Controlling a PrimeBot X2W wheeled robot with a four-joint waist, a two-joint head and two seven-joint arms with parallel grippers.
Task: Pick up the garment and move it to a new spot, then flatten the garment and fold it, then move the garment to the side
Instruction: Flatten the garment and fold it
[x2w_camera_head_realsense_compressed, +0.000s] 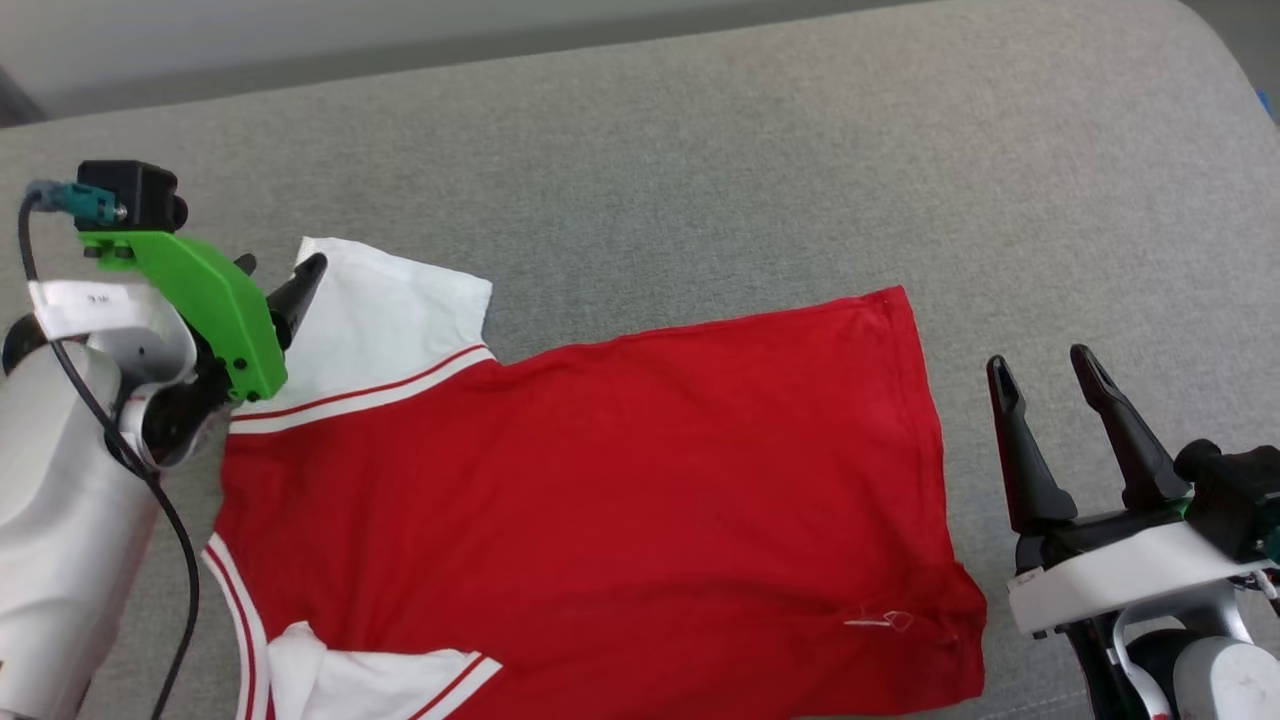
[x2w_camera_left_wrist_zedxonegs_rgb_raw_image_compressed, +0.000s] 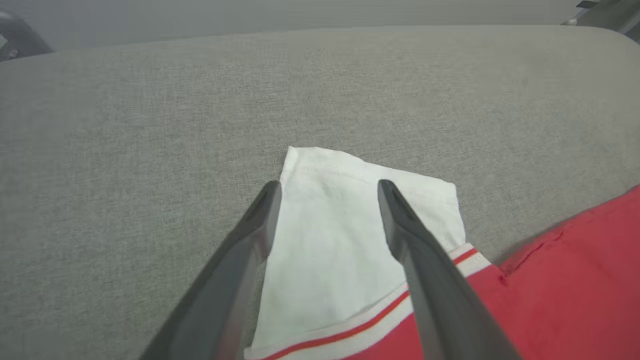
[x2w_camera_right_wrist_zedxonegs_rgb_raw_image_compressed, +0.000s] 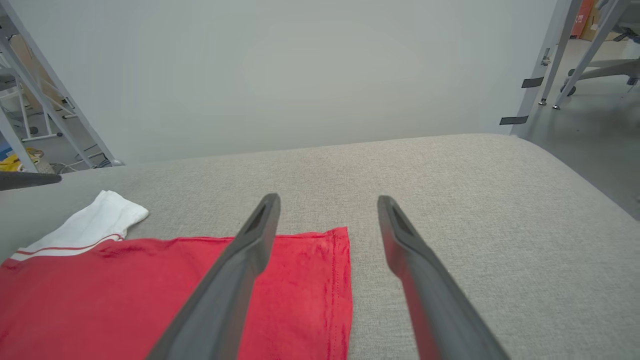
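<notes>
The garment (x2w_camera_head_realsense_compressed: 620, 480) lies spread flat on the grey cushioned surface (x2w_camera_head_realsense_compressed: 700, 150), its plain red body running from left to right. One white sleeve (x2w_camera_head_realsense_compressed: 385, 315) with striped trim points to the far left, and a second white sleeve (x2w_camera_head_realsense_compressed: 370, 680) lies at the bottom left. My left gripper (x2w_camera_head_realsense_compressed: 280, 268) hovers open over the far sleeve (x2w_camera_left_wrist_zedxonegs_rgb_raw_image_compressed: 330, 235), one finger at each side of its left edge. Open and empty, my right gripper (x2w_camera_head_realsense_compressed: 1045, 370) stands just right of the garment's hem (x2w_camera_right_wrist_zedxonegs_rgb_raw_image_compressed: 340, 290), fingers pointing away from me.
The grey cushion (x2w_camera_right_wrist_zedxonegs_rgb_raw_image_compressed: 450, 200) stretches wide behind and to the right of the garment, rounding off at its right edge. Past it are a pale wall (x2w_camera_right_wrist_zedxonegs_rgb_raw_image_compressed: 300, 75), metal frame legs (x2w_camera_right_wrist_zedxonegs_rgb_raw_image_compressed: 545, 65) on the right and a rack (x2w_camera_right_wrist_zedxonegs_rgb_raw_image_compressed: 30, 100) on the left.
</notes>
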